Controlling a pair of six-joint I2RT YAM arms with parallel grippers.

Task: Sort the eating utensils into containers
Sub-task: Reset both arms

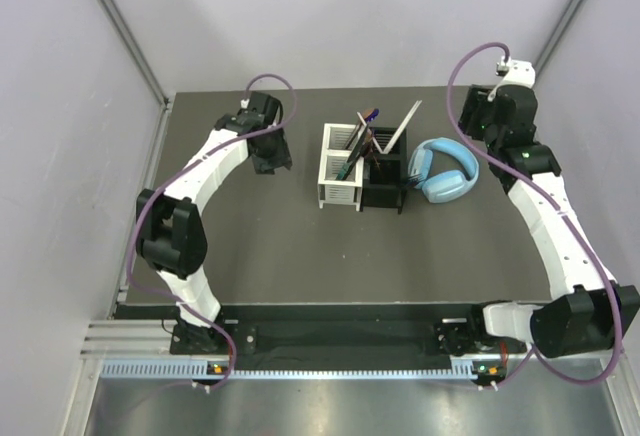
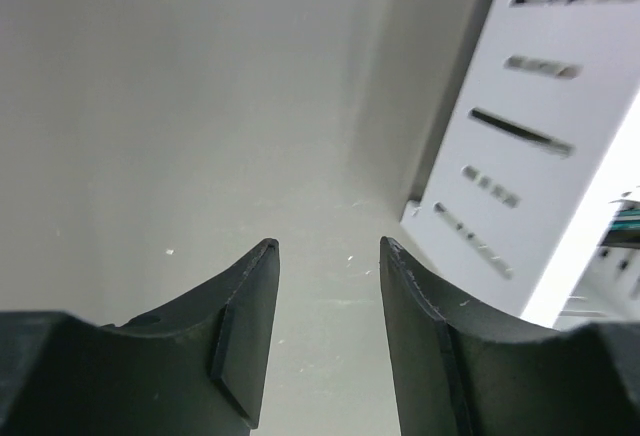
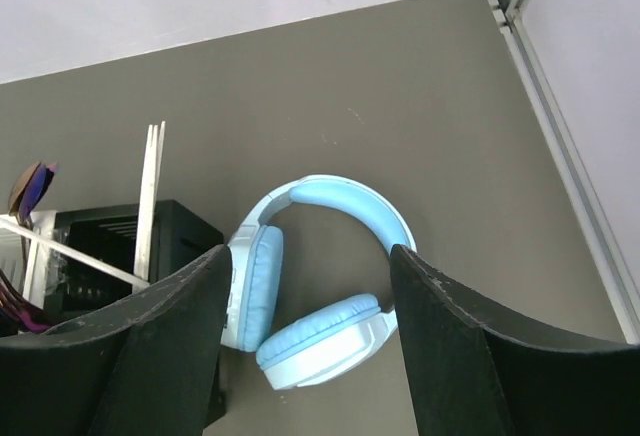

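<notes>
Left wrist, white caddy (image 2: 540, 156) right of gripper (image 2: 328, 243) jaws

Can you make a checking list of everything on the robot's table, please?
Surface: dark table; no loose utensils seen on it.
Job's things: white caddy and black caddy side by side; utensils stand leaning inside them.
Clutter: light-blue headphones lying right of the black caddy.
Grippers: left gripper open, empty, near the white caddy; right gripper open, empty, above the headphones.
Cables: purple cables loop along both arms.
Surroundings: pale walls, metal frame rails.
</notes>
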